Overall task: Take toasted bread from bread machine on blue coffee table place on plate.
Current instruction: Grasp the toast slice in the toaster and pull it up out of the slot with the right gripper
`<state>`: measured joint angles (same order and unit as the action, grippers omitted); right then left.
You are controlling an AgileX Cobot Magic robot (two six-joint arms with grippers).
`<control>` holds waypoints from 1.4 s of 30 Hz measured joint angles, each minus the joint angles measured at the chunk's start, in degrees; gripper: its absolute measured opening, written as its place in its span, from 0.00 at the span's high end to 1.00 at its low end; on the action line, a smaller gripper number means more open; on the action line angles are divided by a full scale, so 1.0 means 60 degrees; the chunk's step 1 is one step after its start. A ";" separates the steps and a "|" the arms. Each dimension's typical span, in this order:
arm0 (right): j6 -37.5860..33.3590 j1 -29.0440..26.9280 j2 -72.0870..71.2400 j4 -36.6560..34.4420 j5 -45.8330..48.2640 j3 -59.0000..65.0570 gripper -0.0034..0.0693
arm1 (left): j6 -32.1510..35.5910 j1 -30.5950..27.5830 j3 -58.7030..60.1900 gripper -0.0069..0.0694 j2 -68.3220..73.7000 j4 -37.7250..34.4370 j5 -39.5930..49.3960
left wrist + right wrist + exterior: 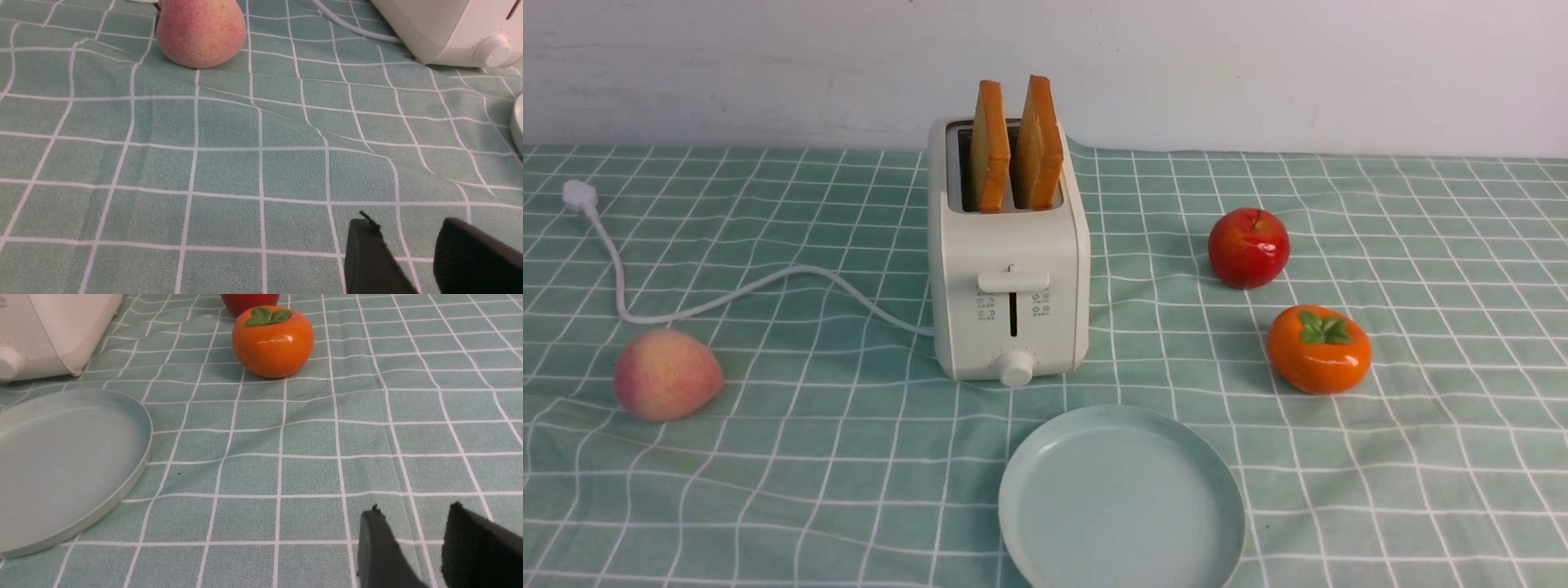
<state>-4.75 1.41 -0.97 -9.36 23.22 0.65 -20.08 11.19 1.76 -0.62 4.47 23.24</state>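
Two slices of toasted bread, one on the left (989, 147) and one on the right (1038, 144), stand upright in the slots of the cream-white bread machine (1009, 278) at the middle of the teal checked table (768, 457). The pale blue-green plate (1045, 457) lies empty in front of the bread machine. It also shows in the right wrist view (135, 416). My left gripper (404, 228) is open and empty above bare cloth, apart from the bread machine's corner (441, 28). My right gripper (412, 516) is open and empty over cloth beside the plate. Neither gripper shows in the front view.
A peach (666, 374) lies at the left, also in the left wrist view (200, 30). A red apple (1248, 247) and an orange persimmon (1318, 349) lie at the right; the persimmon also shows in the right wrist view (272, 341). The white cord (727, 298) trails left to its plug (578, 195).
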 joint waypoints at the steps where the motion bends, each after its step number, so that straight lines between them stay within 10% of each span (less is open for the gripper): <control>1: 0.0000 0.0000 0.0000 0.0000 0.0000 0.0000 0.62 | 0.0000 0.0000 0.0000 0.60 0.0000 0.0000 0.0000; 24: 0.0000 0.0000 0.0000 0.0020 0.0000 0.0000 0.62 | 0.0000 0.0000 0.0000 0.60 0.0000 0.0000 -0.0473; 42: 0.0000 0.0000 0.0000 0.0177 -0.2179 0.0130 0.62 | 0.0000 0.0000 0.0000 0.60 0.0000 -0.0130 -0.5176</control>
<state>-4.75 1.41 -0.97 -8.30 10.14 1.43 -20.08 11.19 1.76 -0.62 3.69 -7.81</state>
